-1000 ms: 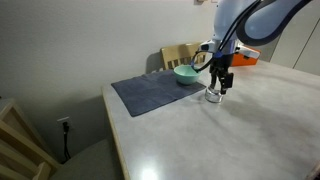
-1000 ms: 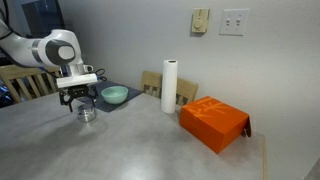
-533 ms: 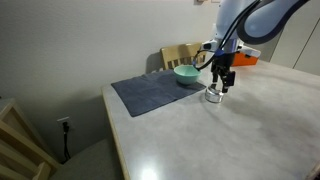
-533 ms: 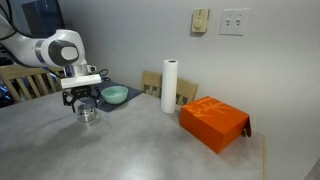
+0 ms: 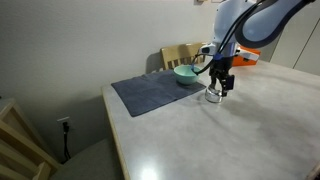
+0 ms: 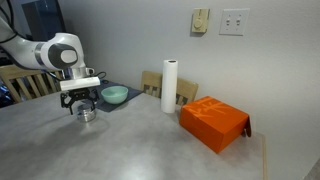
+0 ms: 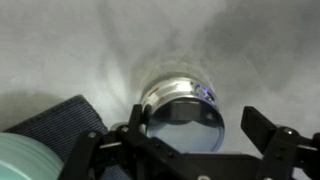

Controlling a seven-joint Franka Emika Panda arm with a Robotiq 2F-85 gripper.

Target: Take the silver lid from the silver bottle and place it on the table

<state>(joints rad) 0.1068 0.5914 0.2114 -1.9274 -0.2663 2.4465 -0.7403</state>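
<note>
The silver bottle (image 7: 172, 88) stands upright on the pale table (image 5: 200, 140), just off the placemat's edge. The round shiny silver lid (image 7: 182, 125) sits on top of it. My gripper (image 7: 198, 132) hangs right above the bottle, jaws open, one black finger (image 7: 133, 122) on each side of the lid and clear of it. In both exterior views the gripper (image 5: 219, 88) (image 6: 81, 103) is low over the bottle (image 5: 214, 97) (image 6: 87, 115), partly hiding it.
A teal bowl (image 5: 185, 73) (image 6: 114, 95) sits on the dark grey-blue placemat (image 5: 150, 92) close behind the bottle. A tall white cylinder (image 6: 170, 86) and an orange box (image 6: 213, 122) stand farther along the table. A wooden chair (image 5: 178, 55) is behind the table.
The gripper has shifted very slightly over the bottle. The jaws stay open and the lid stays on the bottle.
</note>
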